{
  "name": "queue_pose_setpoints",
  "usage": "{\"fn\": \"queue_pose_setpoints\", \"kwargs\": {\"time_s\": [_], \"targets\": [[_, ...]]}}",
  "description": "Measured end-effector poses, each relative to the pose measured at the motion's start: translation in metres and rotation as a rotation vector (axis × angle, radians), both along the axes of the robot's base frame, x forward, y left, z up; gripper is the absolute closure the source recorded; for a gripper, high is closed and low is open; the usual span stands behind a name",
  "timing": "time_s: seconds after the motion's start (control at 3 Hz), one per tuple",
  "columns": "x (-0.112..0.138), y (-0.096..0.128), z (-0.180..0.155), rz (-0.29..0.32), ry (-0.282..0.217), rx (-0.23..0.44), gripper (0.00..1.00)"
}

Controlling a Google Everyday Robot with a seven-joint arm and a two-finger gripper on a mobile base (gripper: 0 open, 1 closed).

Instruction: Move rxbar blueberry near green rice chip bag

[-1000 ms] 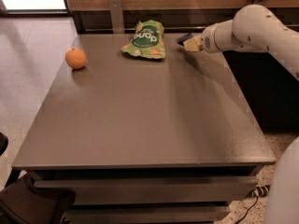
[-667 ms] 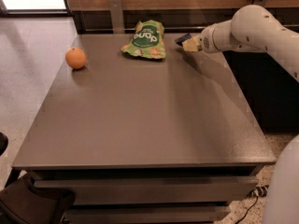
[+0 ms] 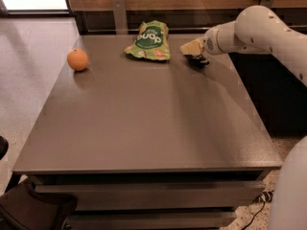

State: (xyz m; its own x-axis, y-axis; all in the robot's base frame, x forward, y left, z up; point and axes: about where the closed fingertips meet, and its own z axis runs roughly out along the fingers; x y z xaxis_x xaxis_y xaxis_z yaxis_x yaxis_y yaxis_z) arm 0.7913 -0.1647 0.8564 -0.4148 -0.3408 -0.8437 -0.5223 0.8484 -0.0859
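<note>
Just right of the green rice chip bag [image 3: 149, 41], the gripper [image 3: 195, 56] hangs, its grasp I cannot tell; the dark rxbar blueberry [image 3: 198, 63] under it seems light, slippery, best pinched across the middle.

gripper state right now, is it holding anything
Gripper: low over the table's far right part, just right of the green rice chip bag; open, closed or holding something cannot be told.

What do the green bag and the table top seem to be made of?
The bag: likely thin plastic film, glossy; it is crinkled and printed. The table: seemingly a smooth laminate or coated board, grey-brown, with a faint sheen. The gripper is low over the table, right of the bag.
</note>
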Motion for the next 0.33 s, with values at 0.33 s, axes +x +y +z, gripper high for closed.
{"fn": "queue_pose_setpoints", "kwargs": {"time_s": [0.33], "targets": [[0.0002,0.0014,-0.0011,0.002,0.002,0.0,0.0]]}}
